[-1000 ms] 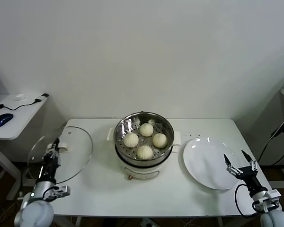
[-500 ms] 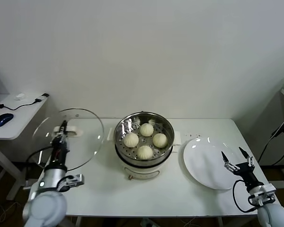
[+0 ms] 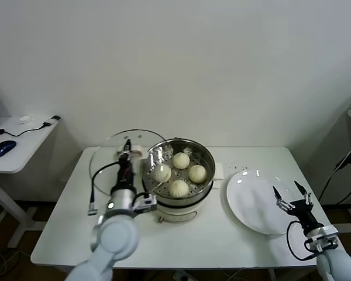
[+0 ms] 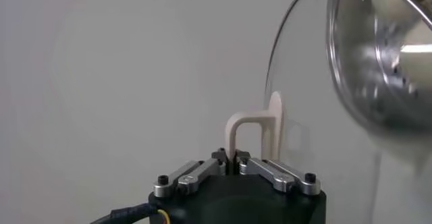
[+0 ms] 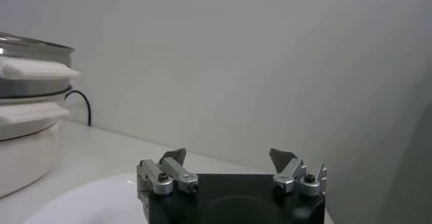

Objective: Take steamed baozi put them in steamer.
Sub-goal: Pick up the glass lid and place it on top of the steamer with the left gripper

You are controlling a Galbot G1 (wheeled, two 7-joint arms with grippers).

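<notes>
- Buns [image 3: 181,173], four steamed baozi, sit inside the steamer [image 3: 177,153].
- Left gripper [image 3: 127,155], just beside the steamer, jaws clenched on the glass lid [image 3: 108,155] handle [image 4: 247,131].
- Right gripper [image 3: 292,197] hangs over the white plate [image 3: 251,199], jaws spread apart.

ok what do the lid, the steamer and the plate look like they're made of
Lid: clear glass, seen through, with a metal rim and a white, probably plastic handle that the left gripper grips. Steamer: shiny perforated steel on a white, likely plastic base. Plate: glossy white, probably ceramic.
</notes>
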